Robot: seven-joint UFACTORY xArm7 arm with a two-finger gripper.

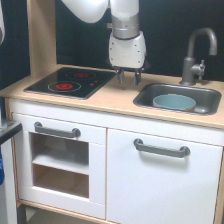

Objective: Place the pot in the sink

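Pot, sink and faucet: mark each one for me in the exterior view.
pot [174, 102], exterior view, on its light blue inside, lying in the basin.
sink [150, 93], exterior view, on the dark grey wall left of the pot.
faucet [190, 59], exterior view, on its upright grey neck behind the basin.

The light blue pot [174, 102] sits upright inside the dark grey sink [150, 96].

Soft, even light on a blurry, low-resolution picture with faint shadows.
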